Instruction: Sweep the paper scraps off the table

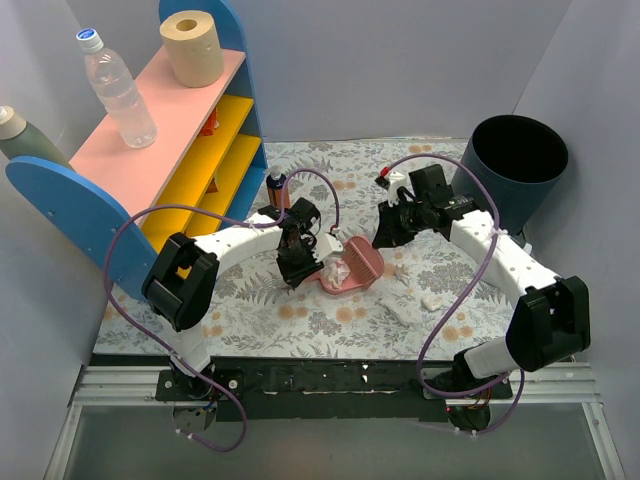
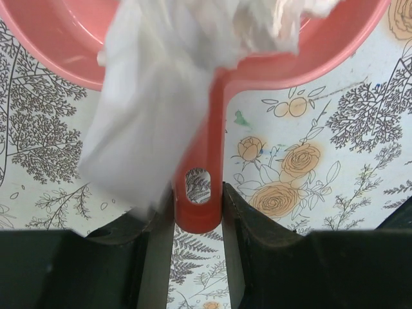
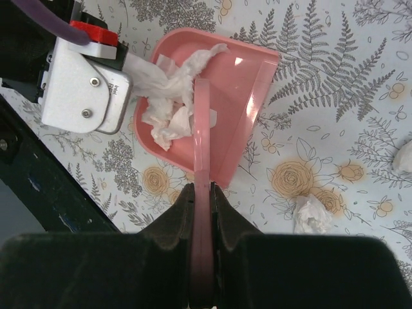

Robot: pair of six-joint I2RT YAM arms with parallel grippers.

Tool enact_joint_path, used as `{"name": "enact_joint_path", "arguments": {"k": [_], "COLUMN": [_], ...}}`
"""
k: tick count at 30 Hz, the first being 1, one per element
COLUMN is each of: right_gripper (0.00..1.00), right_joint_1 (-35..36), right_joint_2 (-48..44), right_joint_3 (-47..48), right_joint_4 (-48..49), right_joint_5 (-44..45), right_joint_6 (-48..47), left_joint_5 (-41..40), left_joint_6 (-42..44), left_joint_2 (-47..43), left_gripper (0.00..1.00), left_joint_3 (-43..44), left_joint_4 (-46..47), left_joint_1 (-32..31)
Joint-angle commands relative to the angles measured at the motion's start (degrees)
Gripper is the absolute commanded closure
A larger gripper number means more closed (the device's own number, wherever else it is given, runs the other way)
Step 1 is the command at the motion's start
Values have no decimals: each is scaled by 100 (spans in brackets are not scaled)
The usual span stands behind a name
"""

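My left gripper (image 1: 300, 262) is shut on the handle (image 2: 198, 199) of the pink dustpan (image 1: 345, 283), which rests on the fern-and-flower table cloth (image 1: 300, 310). Several crumpled white paper scraps (image 1: 335, 268) lie in the pan; they also show in the left wrist view (image 2: 167, 96) and the right wrist view (image 3: 170, 96). My right gripper (image 1: 383, 238) is shut on a pink brush (image 1: 362, 255), held edge-on over the pan (image 3: 203, 129). More scraps lie on the cloth to the right (image 1: 405, 312) (image 1: 433, 300) (image 3: 312, 215).
A dark round bin (image 1: 518, 165) stands at the back right. A blue-pink-yellow shelf (image 1: 170, 150) at the left holds a water bottle (image 1: 118, 90) and a beige paper roll (image 1: 192, 47). A small bottle (image 1: 278, 190) stands beside the shelf.
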Motion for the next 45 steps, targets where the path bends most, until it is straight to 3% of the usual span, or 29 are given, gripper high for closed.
{"name": "enact_joint_path", "arguments": {"k": [1,10,16,23,28,34,45], "right_gripper": [99,99,99,99,99,99,99], "right_joint_1": [37,37,3,-103,-427,-674,-674], "right_joint_2": [-254,-263,-210,-412,-395,141,853], "right_joint_3": [547,811,1268,1224,1444,1286,1321], "right_joint_4": [-328,-635,-1392,-1182,-866,-268,49], "right_joint_5": [-111,-41,794,1093,-12,-2226,-2370], "right_joint_6": [-179,-424,-1040,-1058,-270,926,1350], "left_joint_5": [210,87,-10,51,8,-28,8], "left_joint_6": [-129,-155,-182,-322,-392,-366,-489], "left_joint_2": [29,-32,-94,-24,29,-58,-243], "left_gripper": [100,100,100,100,100,100,100], "left_joint_3": [90,125,169,344,380,336,450], "left_joint_4": [286,444,445,445,515,453,427], "left_joint_1": [-28,-28,-28,-28,-37,-37,-37]}}
